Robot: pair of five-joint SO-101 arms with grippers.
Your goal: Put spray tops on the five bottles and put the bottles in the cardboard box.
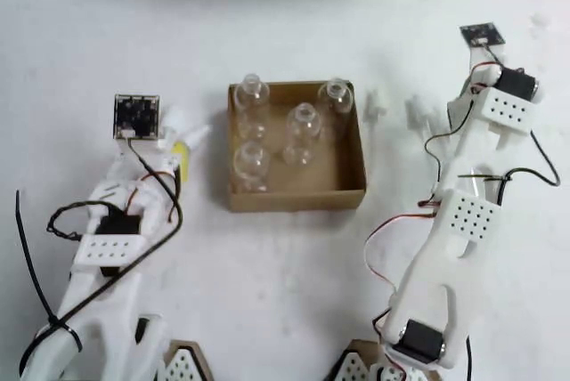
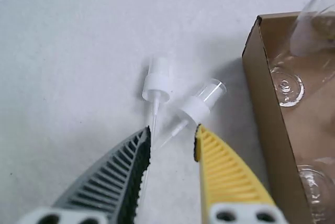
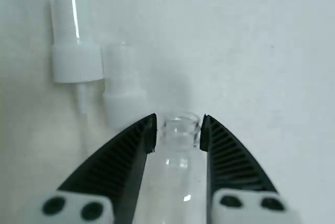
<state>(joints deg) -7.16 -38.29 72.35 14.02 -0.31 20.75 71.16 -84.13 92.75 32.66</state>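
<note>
Cardboard box (image 1: 298, 196), brown, shallow and square-cornered, sits in the middle of the matte white table (image 1: 285, 292) with four clear round-bodied bottles (image 1: 303, 123) standing in it. Beside the box's left wall the left gripper (image 2: 172, 130) reaches low over the table. Its ribbed wedge fingers, one grey-black and one yellow, are parted partway and hold nothing. Two white spray tops (image 2: 156, 80) with thin dip tubes lie just beyond the tips, one under a clear cap. Right of the box, the right gripper (image 3: 178, 132) has its black ribbed jaws clamped on the neck of a fifth clear bottle (image 3: 180, 169), open-mouthed, with another pair of spray tops (image 3: 76, 51) lying just ahead.
</note>
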